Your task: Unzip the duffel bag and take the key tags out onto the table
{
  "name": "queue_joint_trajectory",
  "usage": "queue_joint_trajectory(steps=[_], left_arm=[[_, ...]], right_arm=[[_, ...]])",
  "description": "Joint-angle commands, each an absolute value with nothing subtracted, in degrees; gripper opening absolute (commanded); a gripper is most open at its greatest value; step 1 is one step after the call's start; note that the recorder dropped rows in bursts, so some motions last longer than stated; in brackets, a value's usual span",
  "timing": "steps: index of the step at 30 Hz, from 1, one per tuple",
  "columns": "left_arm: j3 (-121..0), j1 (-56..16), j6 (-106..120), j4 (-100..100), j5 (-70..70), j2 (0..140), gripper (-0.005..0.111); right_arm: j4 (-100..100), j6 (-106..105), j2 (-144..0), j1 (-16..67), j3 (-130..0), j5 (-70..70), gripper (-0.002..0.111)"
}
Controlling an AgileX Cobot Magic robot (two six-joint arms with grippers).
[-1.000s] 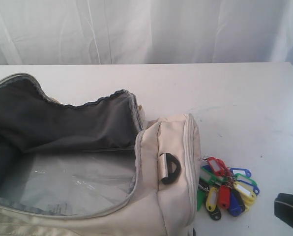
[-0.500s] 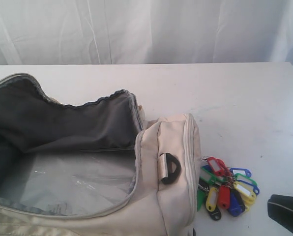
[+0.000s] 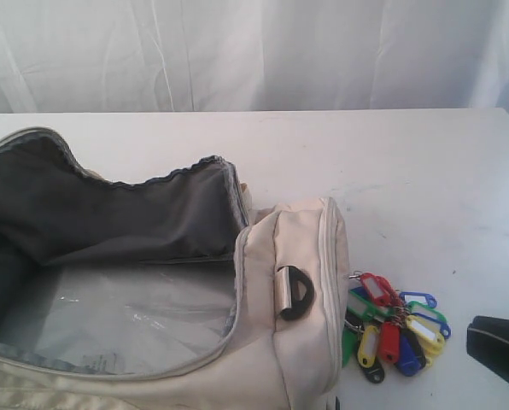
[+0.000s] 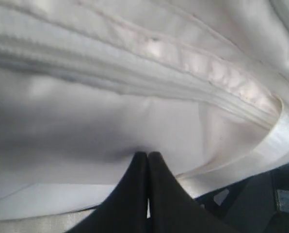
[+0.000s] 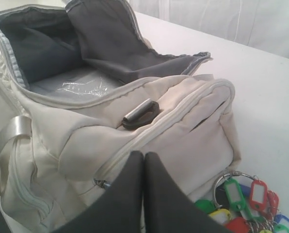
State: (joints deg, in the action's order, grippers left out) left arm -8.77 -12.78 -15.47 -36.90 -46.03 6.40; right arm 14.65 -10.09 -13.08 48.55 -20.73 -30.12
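Over the last second the left gripper point(image 4: 148, 154) has been closed. Its 2 fingers point(image 4: 130, 194) are now seen pressed together, with the tips against the cream outer fabric of the duffel bag point(image 3: 306, 239). Whether a fold of fabric is nipped between them cannot be told. The right gripper point(image 5: 144, 155) is fully closed and nothing is held in it. It is poised above the table point(image 3: 408, 171), near the zippered end of the bag and the key tags point(image 3: 395, 329). In the exterior view, only the dark part of the right arm point(image 3: 500, 354) at the lower right has shifted slightly; the bag and the tags have not been displaced. The main zipper is seen undone, with the dark lining exposed. The tags lie outside the bag on the tabletop, just beside its end panel and well clear of the far edge. Both parts of the task are therefore judged to be done, but the left gripper is still at work on the bag. The count is 1 bag, 1 bunch of tags and 1 black D-ring point(image 3: 295, 293) in view on the end panel. At least 5 tag colours are shown, namely red, green, blue, yellow and black. The tags overlap too much for an exact count.
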Motion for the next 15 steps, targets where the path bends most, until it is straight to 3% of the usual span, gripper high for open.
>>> queue_joint_trajectory(steps=[1, 15], left_arm=[[-7.1, -12.7, -14.6, -37.7, -37.3, 12.6, 0.001], [-2.7, -12.7, -10.5, -43.7, -6.9, 27.4, 0.001]], right_arm=[[14.7, -10.3, -13.3, 48.6, -20.6, -27.0, 0.000], [14.7, -10.3, -13.3, 48.6, -20.6, -26.2, 0.000]])
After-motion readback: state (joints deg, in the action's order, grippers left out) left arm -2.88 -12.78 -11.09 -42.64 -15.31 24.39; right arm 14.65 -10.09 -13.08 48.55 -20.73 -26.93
